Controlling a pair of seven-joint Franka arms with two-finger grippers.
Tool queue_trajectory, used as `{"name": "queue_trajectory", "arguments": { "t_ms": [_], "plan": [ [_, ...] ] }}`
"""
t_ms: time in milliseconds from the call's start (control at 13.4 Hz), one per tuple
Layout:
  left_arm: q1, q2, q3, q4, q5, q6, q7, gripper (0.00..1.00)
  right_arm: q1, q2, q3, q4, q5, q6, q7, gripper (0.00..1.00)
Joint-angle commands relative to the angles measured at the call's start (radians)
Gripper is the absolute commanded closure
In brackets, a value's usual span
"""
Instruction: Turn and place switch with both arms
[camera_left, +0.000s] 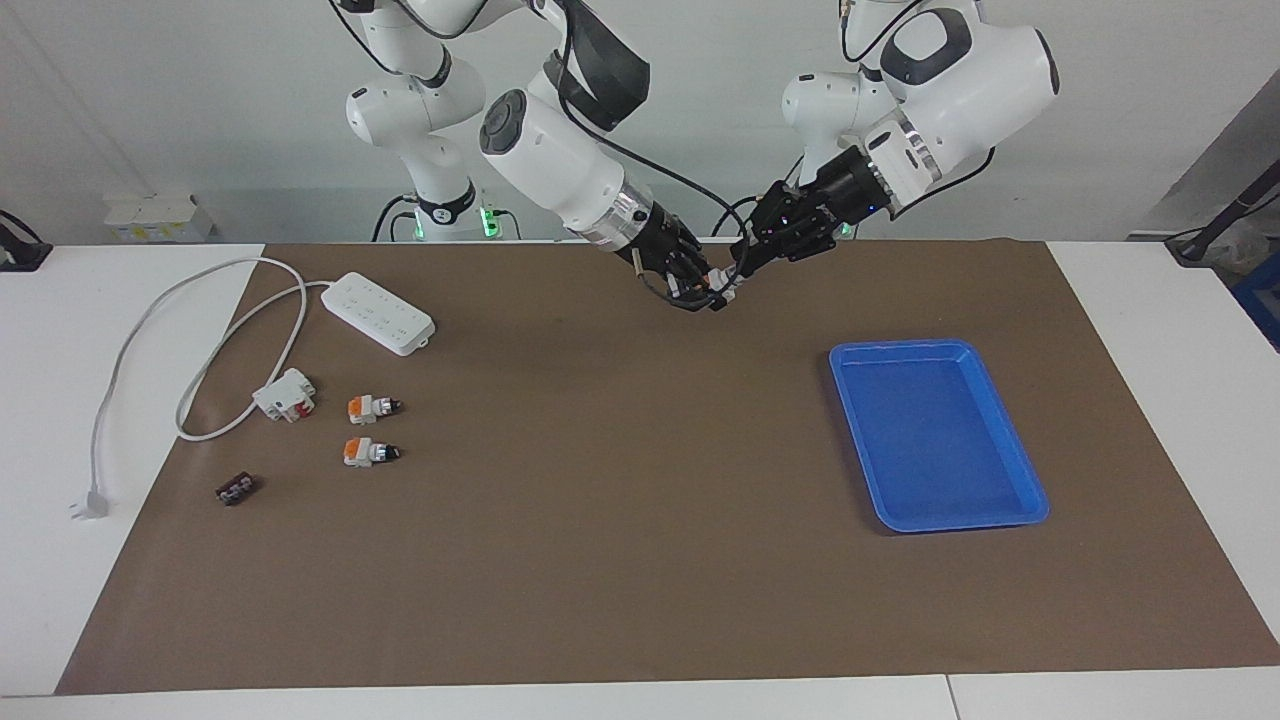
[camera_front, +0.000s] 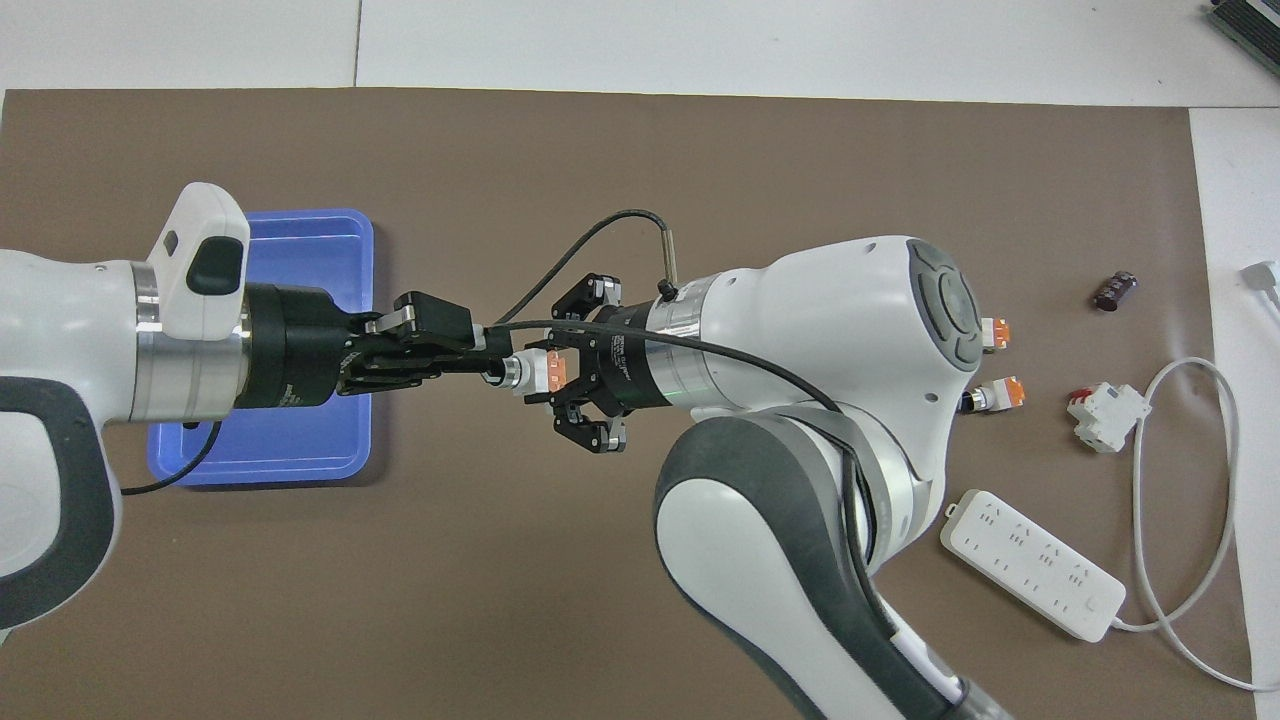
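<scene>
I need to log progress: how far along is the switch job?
Done: the right gripper has one switch lifted over the mat. In hand: the left gripper is closing on its knob end. Left: placing it in the empty blue tray; two switches wait on the mat.

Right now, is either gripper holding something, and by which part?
The right gripper holds a switch by its orange end, up over the mat. The left gripper is closing on its black knob tip.

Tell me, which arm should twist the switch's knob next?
Left. The left gripper is at the black knob tip of the switch, which the right gripper holds by its orange end.
</scene>
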Motion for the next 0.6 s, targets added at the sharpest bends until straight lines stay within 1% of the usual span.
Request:
{"name": "queue_trajectory", "arguments": {
  "t_ms": [0,149,299,523],
  "plan": [
    [0.026,-0.021,0.003,-0.01,0.026,-0.073,-0.147,0.66,-0.002,-0.009,0.003,0.002,0.0,0.008,0.004,1.0],
    [0.026,-0.024,0.001,-0.013,0.06,-0.097,-0.25,0.66,-0.003,-0.01,0.003,0.002,0.001,0.007,0.004,1.0],
    [0.025,-0.024,0.001,-0.01,0.069,-0.123,-0.356,0.66,-0.003,-0.01,0.003,0.002,0.001,0.005,0.004,1.0],
    [0.02,-0.024,-0.002,-0.009,0.069,-0.113,-0.502,0.68,-0.003,-0.009,0.003,0.002,0.001,0.007,0.002,1.0]
  ]
}}
